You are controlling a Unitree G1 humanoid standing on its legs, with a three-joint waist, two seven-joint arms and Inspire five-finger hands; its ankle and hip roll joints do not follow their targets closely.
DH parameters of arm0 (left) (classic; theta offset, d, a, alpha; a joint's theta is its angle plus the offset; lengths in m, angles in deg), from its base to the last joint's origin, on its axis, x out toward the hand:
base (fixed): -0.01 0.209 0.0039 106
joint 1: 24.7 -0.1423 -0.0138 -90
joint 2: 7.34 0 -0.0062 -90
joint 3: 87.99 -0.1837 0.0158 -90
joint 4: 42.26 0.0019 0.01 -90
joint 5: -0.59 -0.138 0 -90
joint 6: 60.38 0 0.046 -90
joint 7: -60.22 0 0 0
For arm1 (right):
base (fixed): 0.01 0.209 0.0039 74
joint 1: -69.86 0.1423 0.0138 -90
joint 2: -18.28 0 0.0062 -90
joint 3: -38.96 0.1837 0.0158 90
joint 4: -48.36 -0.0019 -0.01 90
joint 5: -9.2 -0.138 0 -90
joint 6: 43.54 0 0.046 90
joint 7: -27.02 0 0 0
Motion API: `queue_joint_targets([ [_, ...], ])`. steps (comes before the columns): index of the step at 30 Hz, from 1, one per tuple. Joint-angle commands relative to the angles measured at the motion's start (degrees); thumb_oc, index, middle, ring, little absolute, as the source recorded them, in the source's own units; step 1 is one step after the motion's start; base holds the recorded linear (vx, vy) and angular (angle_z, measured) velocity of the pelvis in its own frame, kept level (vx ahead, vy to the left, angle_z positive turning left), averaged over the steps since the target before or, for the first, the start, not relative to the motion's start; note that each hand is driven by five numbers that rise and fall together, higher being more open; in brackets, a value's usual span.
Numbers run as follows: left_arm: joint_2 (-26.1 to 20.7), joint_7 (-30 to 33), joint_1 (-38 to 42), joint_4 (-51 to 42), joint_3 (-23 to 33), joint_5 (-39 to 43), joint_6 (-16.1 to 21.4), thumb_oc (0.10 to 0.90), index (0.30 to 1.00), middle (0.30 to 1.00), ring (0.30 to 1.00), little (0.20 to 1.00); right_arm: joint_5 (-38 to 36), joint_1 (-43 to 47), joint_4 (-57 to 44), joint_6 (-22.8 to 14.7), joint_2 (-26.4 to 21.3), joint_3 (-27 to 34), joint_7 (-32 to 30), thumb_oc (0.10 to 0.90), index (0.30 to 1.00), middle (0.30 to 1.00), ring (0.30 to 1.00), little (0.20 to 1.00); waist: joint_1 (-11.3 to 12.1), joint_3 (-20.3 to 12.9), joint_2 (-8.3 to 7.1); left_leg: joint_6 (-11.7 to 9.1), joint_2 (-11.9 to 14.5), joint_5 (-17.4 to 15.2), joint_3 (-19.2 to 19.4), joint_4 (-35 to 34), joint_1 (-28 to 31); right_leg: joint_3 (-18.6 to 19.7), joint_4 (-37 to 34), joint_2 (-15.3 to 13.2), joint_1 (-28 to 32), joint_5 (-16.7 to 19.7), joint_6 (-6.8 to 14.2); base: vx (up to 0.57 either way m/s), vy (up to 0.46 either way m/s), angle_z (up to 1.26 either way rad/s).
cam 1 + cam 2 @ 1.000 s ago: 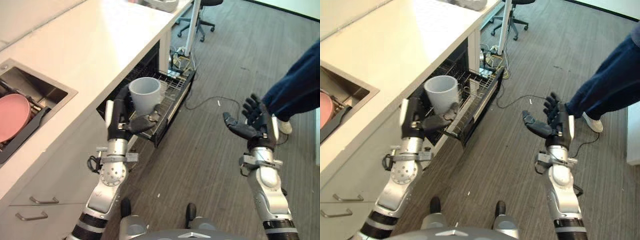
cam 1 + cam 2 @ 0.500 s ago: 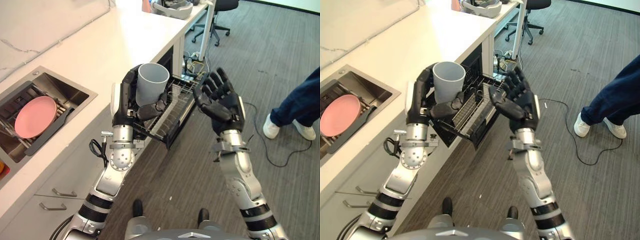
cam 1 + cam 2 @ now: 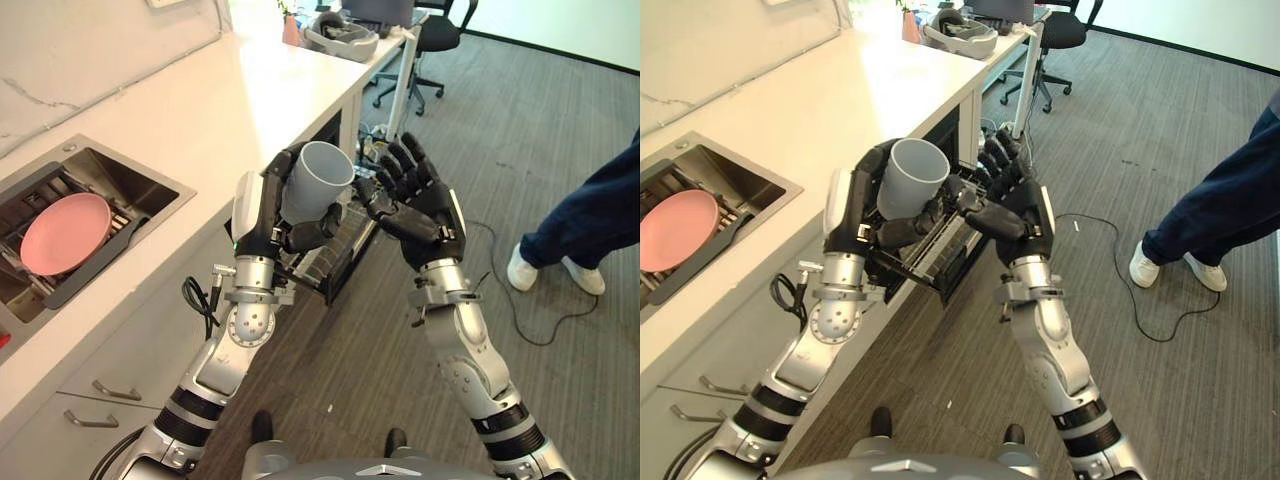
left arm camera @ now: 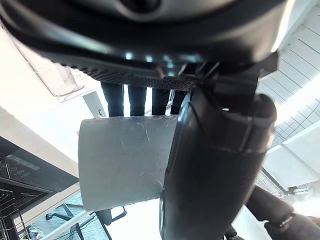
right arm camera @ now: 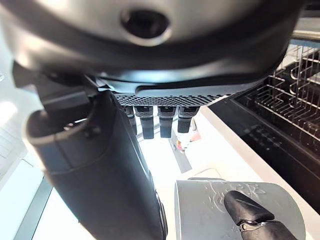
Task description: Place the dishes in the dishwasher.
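Note:
A grey cup (image 3: 315, 180) is held up in the air with my left hand (image 3: 262, 215) shut round it, its mouth tilted up and to the right. In the left wrist view the cup (image 4: 122, 162) shows past the thumb (image 4: 215, 165). My right hand (image 3: 425, 205) is open, fingers straight, with its palm facing the cup from the right and close beside it; whether they touch is unclear. The right wrist view shows the cup (image 5: 210, 212) beside that hand's thumb. Below both hands the dishwasher's wire rack (image 3: 930, 255) stands pulled out from under the counter.
A pink plate (image 3: 62, 232) lies in the sink (image 3: 130, 190) on the left. The white counter (image 3: 240, 90) runs to the back, with a grey object (image 3: 342, 38) on its far end. An office chair (image 3: 435, 25) stands behind. A person's legs (image 3: 590, 205) are at the right.
My right hand has come in closer to the cup from the right. The left hand has tipped the cup a little towards it. The camera has shifted slightly.

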Motion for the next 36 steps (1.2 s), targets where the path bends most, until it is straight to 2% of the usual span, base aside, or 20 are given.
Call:
queue_joint_targets([
  [1, -1.51, 3.05, 7.56, 0.98, -1.13, -3.51, 3.29, 0.4, 0.3, 0.3, 0.3, 0.3, 4.96, 3.9, -3.67, -3.44, 1.04, 2.6, -0.14, 0.8, 0.9, 0.9, 0.9, 0.9, 0.43, -4.28, 0.59, 1.1, -0.63, -6.48, 3.19, 0.22, 2.39, -0.57, 0.78, -3.13, 2.84, -8.39, 3.2, 0.0, 0.0, 0.0],
  [11, -1.33, 2.38, 7.91, 1.5, -3.29, -4.39, 2.26, 0.4, 0.3, 0.3, 0.3, 0.3, 7.25, 5.55, -2.25, -1.04, 1.68, -0.74, -2.53, 0.8, 0.9, 0.9, 0.9, 0.9, 0.38, -4.27, 1.32, 1.41, -1.45, -6.46, 2.68, 0.22, 2.39, -0.91, 0.78, -3.83, 3.43, -8.56, 3.21, 0.0, 0.001, 0.0],
  [15, -1.29, 1.2, 9.05, 1.0, -5.74, -5.22, 3.01, 0.4, 0.3, 0.3, 0.3, 0.3, 4.6, 7.09, -1.96, -0.88, 2.55, -3.63, -0.94, 0.8, 0.9, 0.9, 0.9, 0.9, 0.64, -4.11, 1.54, 1.59, -2.0, -6.62, 2.54, 0.22, 2.49, -1.35, 0.78, -4.36, 3.63, -8.27, 3.32, 0.0, 0.0, 0.0],
  [23, -1.04, 0.79, 10.13, 1.32, -8.06, -6.13, 3.38, 0.4, 0.3, 0.3, 0.3, 0.3, 4.03, 7.54, 0.02, -0.24, 3.0, -6.14, 0.18, 0.8, 0.9, 0.9, 0.9, 0.9, 0.92, -3.96, 1.4, 1.76, -2.32, -6.83, 2.5, 0.22, 2.6, -1.65, 0.78, -4.66, 3.9, -8.09, 3.49, 0.0, 0.0, 0.0],
  [29, -0.9, 1.16, 13.95, 3.57, -12.34, -11.63, 1.91, 0.4, 0.3, 0.3, 0.3, 0.3, 1.68, 8.67, 3.57, -0.58, 5.38, -7.89, -2.86, 0.8, 0.9, 0.9, 0.9, 0.9, 0.8, -3.98, 1.47, 1.8, -2.36, -7.07, 2.54, 0.22, 2.94, -1.78, 0.78, -4.86, 4.05, -8.07, 3.56, 0.0, 0.0, 0.0],
  [33, 0.13, 0.78, 13.27, 5.63, -14.14, -12.19, 1.58, 0.4, 0.3, 0.3, 0.3, 0.3, 0.81, 9.63, 5.47, -0.56, 7.03, -8.83, -4.54, 0.8, 0.9, 0.9, 0.9, 0.9, 1.01, -3.93, 1.53, 1.88, -2.43, -7.25, 2.72, 0.22, 3.24, -1.86, 0.78, -5.09, 4.35, -8.03, 3.58, 0.0, 0.0, 0.0],
  [36, 0.33, 0.48, 14.95, 8.82, -16.62, -15.95, -0.62, 0.4, 0.3, 0.3, 0.3, 0.3, -1.98, 9.82, 7.58, -1.38, 8.99, -9.08, -7.56, 0.8, 0.9, 0.9, 0.9, 0.9, 0.99, -3.81, 1.67, 1.88, -2.45, -7.18, 2.78, 0.22, 3.19, -1.99, 0.78, -5.07, 4.34, -7.98, 3.6, 0.0, 0.0, 0.0],
])
